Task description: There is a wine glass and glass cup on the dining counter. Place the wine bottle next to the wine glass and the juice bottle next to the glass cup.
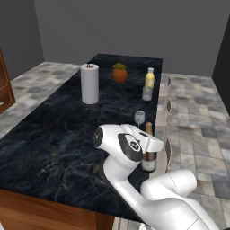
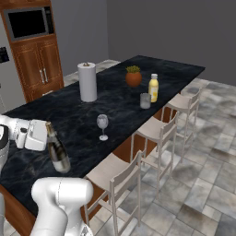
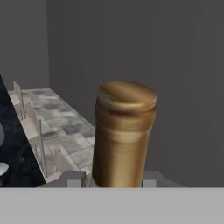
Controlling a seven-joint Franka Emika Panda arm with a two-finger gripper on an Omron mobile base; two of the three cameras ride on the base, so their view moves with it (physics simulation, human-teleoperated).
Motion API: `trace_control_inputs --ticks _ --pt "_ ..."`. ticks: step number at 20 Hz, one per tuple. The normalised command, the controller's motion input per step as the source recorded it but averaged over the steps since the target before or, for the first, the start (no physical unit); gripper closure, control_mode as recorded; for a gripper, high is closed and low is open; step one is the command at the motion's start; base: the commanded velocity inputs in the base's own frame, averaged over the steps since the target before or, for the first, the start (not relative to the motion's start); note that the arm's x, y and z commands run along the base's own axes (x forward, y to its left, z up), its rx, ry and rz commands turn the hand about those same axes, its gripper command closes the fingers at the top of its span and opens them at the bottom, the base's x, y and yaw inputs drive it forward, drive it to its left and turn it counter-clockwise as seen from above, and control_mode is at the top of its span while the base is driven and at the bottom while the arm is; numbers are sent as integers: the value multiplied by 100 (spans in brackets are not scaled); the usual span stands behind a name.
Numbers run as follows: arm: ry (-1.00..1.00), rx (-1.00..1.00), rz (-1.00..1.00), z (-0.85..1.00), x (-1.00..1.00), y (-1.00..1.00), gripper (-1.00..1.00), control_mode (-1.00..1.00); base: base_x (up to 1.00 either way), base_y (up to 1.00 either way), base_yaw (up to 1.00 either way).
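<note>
My gripper [image 2: 45,134] is shut on the tan-topped neck of the dark wine bottle [image 2: 58,154], which leans slightly over the near edge of the black marbled dining counter [image 2: 115,99]. In the hand view the bottle's top [image 3: 124,131] rises between my fingertips [image 3: 74,179]. The wine glass [image 2: 102,124] stands upright a little beyond the bottle [image 1: 149,158]. Farther along the counter [image 1: 54,134], the yellow juice bottle [image 1: 149,78] stands right behind the glass cup [image 1: 147,93]. I cannot tell whether the wine bottle's base touches the stone.
A white paper-towel roll [image 1: 90,84] and an orange plant pot [image 1: 119,73] stand on the counter's far half. Pale wooden stools [image 2: 159,133] line the counter's right side over a tiled floor. Wooden cabinets with a microwave [image 2: 28,22] stand at the far left.
</note>
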Motion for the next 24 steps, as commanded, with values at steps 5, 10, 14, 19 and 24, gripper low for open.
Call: trace_control_inputs --ticks 5,10,14,19,24 --pt "0 -7 -2 0 19 24 100 -100 0 0 0" --pt "0 -7 -2 0 37 22 100 -100 0 0 0" --pt "3 -2 0 0 43 5 100 -100 0 0 0" --pt "11 1 0 0 43 0 100 -100 0 0 0" --pt "3 1 0 0 32 -9 100 -100 0 0 0"
